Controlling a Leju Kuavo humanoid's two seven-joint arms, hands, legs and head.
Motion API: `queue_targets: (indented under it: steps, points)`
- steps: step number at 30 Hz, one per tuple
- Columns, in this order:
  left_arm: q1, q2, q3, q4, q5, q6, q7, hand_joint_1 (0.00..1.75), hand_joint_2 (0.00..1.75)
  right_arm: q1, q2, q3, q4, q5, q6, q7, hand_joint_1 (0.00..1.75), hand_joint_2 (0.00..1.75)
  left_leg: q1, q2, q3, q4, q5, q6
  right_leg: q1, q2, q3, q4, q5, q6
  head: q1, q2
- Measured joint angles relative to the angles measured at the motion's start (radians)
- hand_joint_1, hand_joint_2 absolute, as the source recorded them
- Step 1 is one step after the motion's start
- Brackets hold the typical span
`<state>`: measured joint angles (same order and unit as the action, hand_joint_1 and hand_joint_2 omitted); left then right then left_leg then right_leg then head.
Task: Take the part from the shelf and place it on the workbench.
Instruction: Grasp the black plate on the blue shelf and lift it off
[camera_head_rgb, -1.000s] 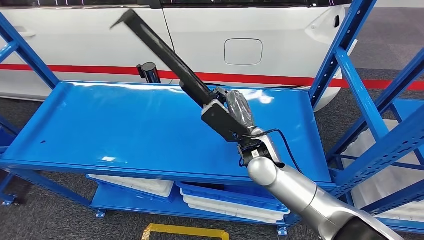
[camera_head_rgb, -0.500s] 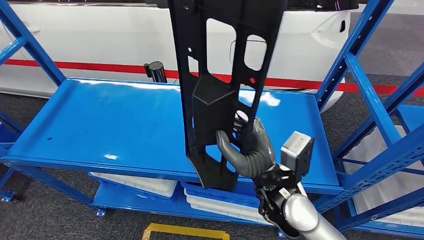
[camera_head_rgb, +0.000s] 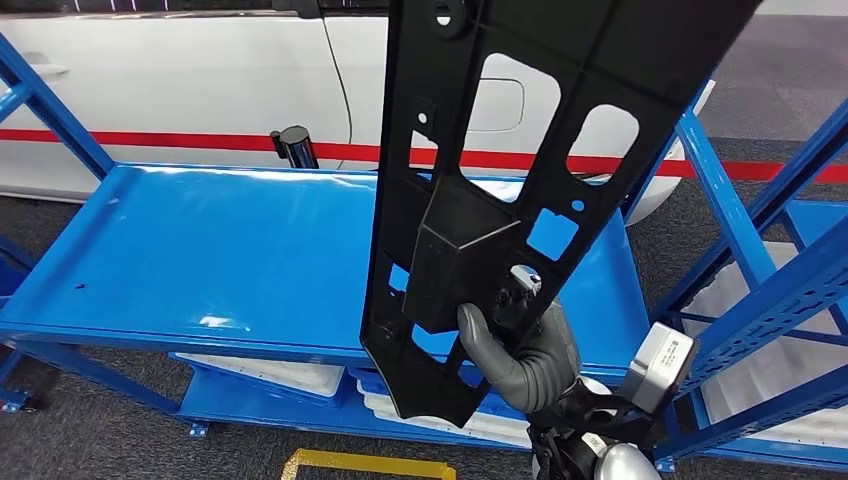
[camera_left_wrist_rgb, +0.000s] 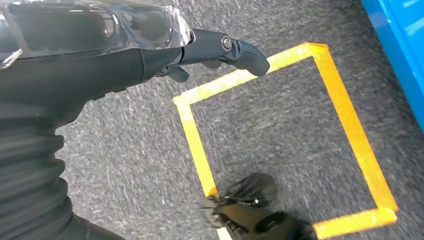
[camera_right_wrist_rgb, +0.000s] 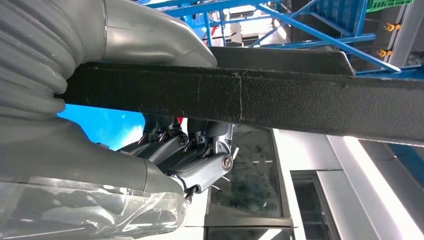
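Note:
A long black plastic part (camera_head_rgb: 470, 190) with several cut-outs stands nearly upright in front of the head camera, its flat face toward me. My right hand (camera_head_rgb: 525, 345) grips it near its lower end, thumb on the face and fingers behind. The right wrist view has the part (camera_right_wrist_rgb: 280, 97) as a dark textured bar crossing the frame, clamped between thumb and fingers (camera_right_wrist_rgb: 200, 155). My left hand (camera_left_wrist_rgb: 220, 47) hangs over the grey floor with its fingers loosely extended and nothing in it. The blue shelf (camera_head_rgb: 200, 250) lies behind the part.
A white car with a red stripe (camera_head_rgb: 200, 80) stands behind the shelf. Blue rack uprights (camera_head_rgb: 740, 210) rise at the right. White trays (camera_head_rgb: 290, 370) sit on the lower shelf. A yellow tape square (camera_left_wrist_rgb: 280, 135) marks the carpet below.
The part has swung from a tilted, edge-on pose over the shelf to upright and face-on, and has come closer to the camera. My right hand has drawn back and risen with it.

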<state>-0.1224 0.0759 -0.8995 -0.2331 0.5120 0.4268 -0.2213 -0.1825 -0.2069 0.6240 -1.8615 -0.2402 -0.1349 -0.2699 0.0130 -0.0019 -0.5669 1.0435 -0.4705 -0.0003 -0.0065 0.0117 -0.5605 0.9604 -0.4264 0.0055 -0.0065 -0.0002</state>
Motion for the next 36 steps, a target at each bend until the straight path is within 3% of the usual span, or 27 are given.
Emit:
queue_targets:
  steps: [2,6,8,10,11,12,13,15,17,21,23,25,26,27,28,31,32,33,36]
  points:
    - [-0.003,-0.001,0.001,0.0,-0.007,0.011,0.03,0.0,1.75,0.003,0.0,0.0,-0.009,-0.001,0.0,-0.001,1.75,1.75,-0.005,0.0,0.041,-0.091,0.029,0.009,0.003,0.001,0.001,0.001,-0.001,0.007,0.001,0.0]
    - [-0.002,-0.004,0.001,0.0,-0.017,0.02,0.084,0.0,1.75,0.01,0.0,-0.001,-0.022,-0.01,-0.002,0.0,1.75,1.75,-0.008,0.0,0.046,-0.105,0.038,0.036,-0.001,0.0,-0.006,0.017,-0.014,0.028,0.002,0.0]
    - [-0.001,-0.005,0.0,0.0,-0.018,0.02,0.102,0.0,1.75,0.012,0.0,-0.001,-0.025,-0.024,-0.003,0.001,1.75,1.75,-0.006,0.001,0.05,-0.108,0.043,0.048,-0.003,-0.001,-0.046,0.112,-0.072,0.033,0.003,0.0]
    - [0.002,-0.006,0.001,0.0,-0.01,0.024,0.111,0.0,1.75,0.015,0.0,-0.001,-0.026,-0.036,-0.005,0.002,1.75,1.75,-0.008,0.002,0.049,-0.107,0.045,0.051,-0.004,-0.002,-0.113,0.259,-0.139,0.036,0.004,0.0]
    - [0.004,-0.007,0.001,0.0,-0.002,0.027,0.113,0.0,1.75,0.017,0.0,-0.001,-0.026,-0.04,-0.007,0.003,1.75,1.75,-0.008,0.002,0.049,-0.107,0.045,0.051,-0.004,-0.002,-0.135,0.305,-0.151,0.037,0.004,0.0]
    - [0.006,-0.008,0.001,0.0,0.005,0.029,0.114,0.0,1.75,0.019,0.0,-0.001,-0.026,-0.043,-0.01,0.003,1.75,1.75,-0.008,0.002,0.049,-0.107,0.044,0.051,-0.004,-0.002,-0.139,0.313,-0.144,0.037,0.005,0.0]
    - [0.006,-0.009,0.002,0.0,0.01,0.031,0.116,0.0,1.75,0.02,0.0,-0.001,-0.026,-0.044,-0.013,0.004,1.75,1.75,-0.008,0.001,0.05,-0.106,0.044,0.051,-0.004,-0.002,-0.121,0.276,-0.117,0.037,0.005,0.0]
    - [0.007,-0.012,0.002,0.0,0.012,0.031,0.12,0.0,1.75,0.02,0.0,-0.002,-0.029,-0.047,-0.02,0.003,1.75,1.75,-0.009,0.0,0.051,-0.104,0.043,0.048,-0.004,-0.002,-0.049,0.127,-0.047,0.032,0.005,0.0]
    - [0.007,-0.014,0.002,0.0,0.011,0.031,0.125,0.0,1.75,0.019,0.0,-0.003,-0.034,-0.049,-0.025,0.003,1.75,1.75,-0.014,-0.002,0.047,-0.1,0.041,0.042,-0.001,-0.002,-0.004,0.024,-0.01,0.025,0.004,0.0]
    - [0.008,-0.016,0.002,0.0,0.01,0.031,0.129,0.0,1.75,0.019,0.0,-0.005,-0.041,-0.054,-0.035,0.003,1.75,1.75,-0.011,-0.001,0.036,-0.087,0.031,0.022,0.0,-0.003,-0.006,0.002,0.005,0.005,0.004,0.0]
    - [0.008,-0.017,0.002,0.0,0.011,0.031,0.132,0.0,1.75,0.018,0.001,-0.005,-0.044,-0.057,-0.037,0.004,1.75,1.75,-0.007,-0.001,0.005,-0.009,-0.028,0.013,-0.004,-0.004,-0.012,-0.001,0.013,-0.006,0.003,0.0]
    - [0.008,-0.017,0.002,0.0,0.011,0.031,0.134,0.0,1.75,0.02,0.001,-0.005,-0.044,-0.062,-0.04,0.006,1.75,1.75,-0.004,-0.001,-0.05,0.133,-0.107,0.004,-0.003,-0.003,-0.024,-0.001,0.021,-0.009,0.001,0.0]
    - [0.008,-0.018,0.002,0.0,0.012,0.031,0.135,0.0,1.75,0.021,0.001,-0.005,-0.044,-0.064,-0.041,0.007,1.75,1.75,-0.004,-0.001,-0.068,0.187,-0.13,0.002,-0.003,0.0,-0.031,-0.001,0.026,-0.009,0.001,0.0]
    - [0.009,-0.018,0.002,0.0,0.012,0.03,0.136,0.0,1.75,0.022,0.001,-0.005,-0.044,-0.065,-0.042,0.007,1.75,1.75,-0.003,-0.001,-0.07,0.205,-0.134,0.001,-0.003,0.003,-0.037,0.0,0.031,-0.008,0.001,0.0]
    - [0.008,-0.019,0.002,0.0,0.012,0.03,0.137,0.0,1.75,0.022,0.001,-0.005,-0.044,-0.066,-0.043,0.008,1.75,1.75,-0.003,-0.002,-0.049,0.178,-0.119,0.001,-0.003,0.009,-0.043,0.0,0.037,-0.006,0.001,0.0]
    - [0.007,-0.019,0.002,0.0,0.012,0.03,0.138,0.0,1.75,0.022,0.001,-0.006,-0.046,-0.071,-0.045,0.008,1.75,1.75,-0.005,-0.029,0.079,-0.047,-0.038,0.012,-0.002,0.029,-0.057,0.0,0.055,0.004,0.001,0.0]
    - [0.007,-0.019,0.002,0.0,0.012,0.03,0.138,0.0,1.75,0.021,0.001,-0.006,-0.048,-0.073,-0.045,0.007,1.75,1.75,-0.008,-0.038,0.105,-0.096,-0.024,0.016,-0.002,0.035,-0.06,-0.001,0.061,0.01,0.002,0.0]
    - [0.007,-0.019,0.002,0.0,0.012,0.03,0.138,0.0,1.75,0.021,0.001,-0.006,-0.05,-0.074,-0.045,0.007,1.75,1.75,-0.012,-0.044,0.114,-0.117,-0.019,0.021,-0.002,0.04,-0.062,-0.001,0.067,0.015,0.002,0.0]
    - [0.007,-0.02,0.002,0.0,0.013,0.029,0.138,0.0,1.75,0.022,0.0,-0.007,-0.052,-0.075,-0.048,0.006,1.75,1.75,-0.015,-0.026,0.103,-0.12,0.003,0.04,-0.005,0.044,-0.07,0.001,0.073,0.032,0.002,0.0]
